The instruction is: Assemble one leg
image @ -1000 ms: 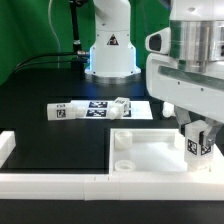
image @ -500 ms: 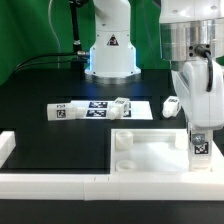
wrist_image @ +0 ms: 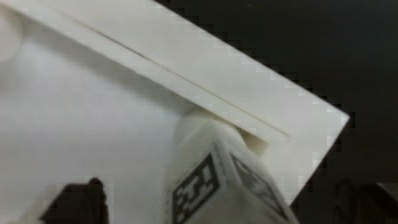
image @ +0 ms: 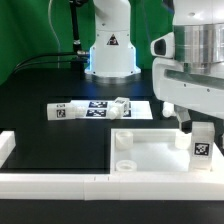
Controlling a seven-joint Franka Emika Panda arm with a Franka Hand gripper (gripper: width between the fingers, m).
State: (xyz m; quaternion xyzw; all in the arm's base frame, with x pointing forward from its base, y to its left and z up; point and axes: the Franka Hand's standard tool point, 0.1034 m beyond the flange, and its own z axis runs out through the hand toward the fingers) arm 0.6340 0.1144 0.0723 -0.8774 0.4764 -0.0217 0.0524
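Note:
A white leg (image: 202,143) with a black-and-white tag stands upright on the near right corner of the large white square panel (image: 150,152), at the exterior view's right. My gripper (image: 196,127) hangs just above and around the leg's top. In the wrist view the leg (wrist_image: 221,165) rises between my two dark fingertips (wrist_image: 80,203), and there is a gap on each side of it. The gripper (wrist_image: 222,208) is open and holds nothing. The panel (wrist_image: 107,110) fills most of the wrist view.
The marker board (image: 98,109) lies behind the panel, and two more legs (image: 62,111) (image: 120,104) rest on it. Round sockets (image: 123,140) sit at the panel's left corners. A white wall (image: 50,180) borders the table's front. The robot base (image: 110,52) stands at the back.
The hand has turned back and moved a little sideways. The jaws, shut on the leg before, now stand apart from it. The leg stays upright on the panel's corner.

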